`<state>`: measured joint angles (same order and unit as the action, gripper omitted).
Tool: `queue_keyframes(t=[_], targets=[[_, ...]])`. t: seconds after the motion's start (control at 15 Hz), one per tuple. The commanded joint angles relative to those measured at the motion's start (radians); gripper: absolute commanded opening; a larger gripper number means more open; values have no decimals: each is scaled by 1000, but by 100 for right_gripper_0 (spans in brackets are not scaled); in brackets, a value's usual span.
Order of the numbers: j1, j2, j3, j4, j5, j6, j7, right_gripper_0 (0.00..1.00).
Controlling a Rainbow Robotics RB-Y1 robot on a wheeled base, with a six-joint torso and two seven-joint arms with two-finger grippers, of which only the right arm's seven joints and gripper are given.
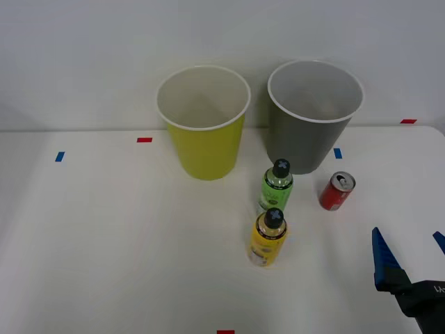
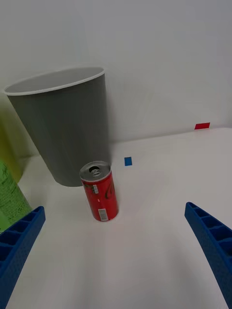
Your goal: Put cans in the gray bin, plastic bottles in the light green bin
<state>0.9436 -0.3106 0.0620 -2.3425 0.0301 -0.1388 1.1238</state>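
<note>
Bins stand side by side at the back of the white surface [image 1: 104, 243] in the front view: light green bin [image 1: 204, 142] left, gray bin [image 1: 309, 136] right. Before the gray bin stand a green-labelled bottle [image 1: 277, 186], a yellow-labelled bottle [image 1: 268, 238] and a red can [image 1: 337, 191]. The right gripper [image 1: 410, 254] hovers near the can. In the wrist view, the blue fingers [image 2: 210, 239] are spread wide and empty, the red can [image 2: 100, 191] upright between them just before the gray bin [image 2: 65, 128].

wall [image 1: 83, 56]: plain pale | table [image 1: 104, 250]: white, red and blue tape marks [image 1: 144, 140] | light: even
</note>
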Motion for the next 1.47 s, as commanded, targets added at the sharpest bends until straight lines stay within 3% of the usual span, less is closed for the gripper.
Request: queue_keyframes(t=[0.07, 0.47, 1.0, 1.33, 1.47], targets=[[50, 10, 15, 9, 28, -12, 31, 100], [-17, 13, 9, 399, 79, -479, 63, 100], [-26, 128, -60, 520, 409, -720, 28, 100], [-86, 70, -142, 522, 516, -737, -259, 100], [-88, 33, -136, 522, 501, -737, -291, 100]])
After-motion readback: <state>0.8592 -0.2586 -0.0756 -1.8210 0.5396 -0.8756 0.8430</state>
